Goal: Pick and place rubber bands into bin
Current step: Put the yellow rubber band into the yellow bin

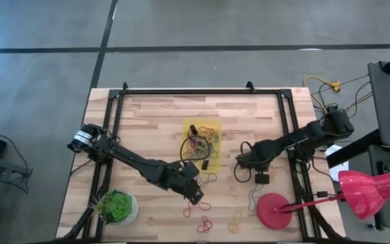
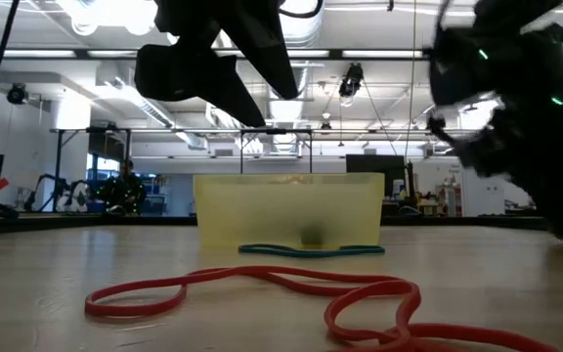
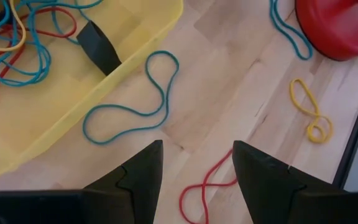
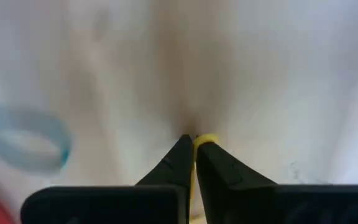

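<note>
The right gripper is clenched on a yellow rubber band, a sliver of which shows pinched at the fingertips in the right wrist view; in the high view it sits right of centre, near the bin; the left gripper stands released, fingers apart, above a red band in the lower middle of its wrist frame.

The bin lies in the centre of the high view with a tangle of bands already inside; loose bands remain along the lower middle of that frame, and a teal band lies just beside the bin's wall.

The grip looks shallow, only at the very tips; I judge the thin loop could slip out during the lift or carry; a floppy tail could also catch on the bin's rim and hang over the outside when let go.
</note>
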Controlling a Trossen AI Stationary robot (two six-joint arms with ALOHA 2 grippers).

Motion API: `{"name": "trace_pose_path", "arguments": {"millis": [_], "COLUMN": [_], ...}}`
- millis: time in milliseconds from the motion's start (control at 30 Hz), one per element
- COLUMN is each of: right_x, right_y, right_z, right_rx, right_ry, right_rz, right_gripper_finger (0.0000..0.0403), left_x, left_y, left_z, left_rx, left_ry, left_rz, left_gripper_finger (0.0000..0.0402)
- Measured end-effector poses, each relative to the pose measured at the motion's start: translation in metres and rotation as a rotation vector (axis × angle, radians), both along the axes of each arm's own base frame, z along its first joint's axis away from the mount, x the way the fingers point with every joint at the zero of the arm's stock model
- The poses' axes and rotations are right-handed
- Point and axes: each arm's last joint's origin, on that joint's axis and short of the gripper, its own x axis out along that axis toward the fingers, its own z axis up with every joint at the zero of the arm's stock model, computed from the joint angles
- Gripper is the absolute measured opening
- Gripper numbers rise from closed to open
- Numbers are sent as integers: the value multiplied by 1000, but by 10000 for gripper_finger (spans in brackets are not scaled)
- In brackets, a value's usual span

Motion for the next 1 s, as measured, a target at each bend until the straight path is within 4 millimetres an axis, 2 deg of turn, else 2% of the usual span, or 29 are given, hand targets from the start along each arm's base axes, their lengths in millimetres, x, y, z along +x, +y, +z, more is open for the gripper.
{"name": "trace_pose_path", "arguments": {"millis": [167, 300, 333, 433, 567, 733, 933, 1000], "right_x": [33, 69, 77, 107, 149, 196, 212, 216], "right_y": [8, 13, 13, 13, 7, -8, -24, -25], "right_z": [61, 111, 121, 134, 138, 114, 82, 76], "right_rx": [38, 63, 64, 68, 42, 1, -143, -153], "right_ry": [-232, -472, -525, -588, -627, -557, -303, -279], "right_rz": [-96, -123, -118, -86, -8, 38, 72, 73], "right_gripper_finger": [8, 8, 8, 8, 8, 8, 9, 12], "left_x": [-2, -10, -14, -30, -60, -89, -108, -114], "left_y": [0, 5, 7, 15, 28, 39, 47, 50], "left_z": [3, 18, 24, 39, 62, 80, 89, 88], "left_rx": [19, 30, 42, 90, 136, 135, 173, 201], "left_ry": [-5, -24, -26, -4, 43, 79, 117, 166], "left_rz": [-29, -24, -15, 19, 82, 147, 142, 140], "left_gripper_finger": [178, 178, 178, 178, 178, 178, 178, 178]}}
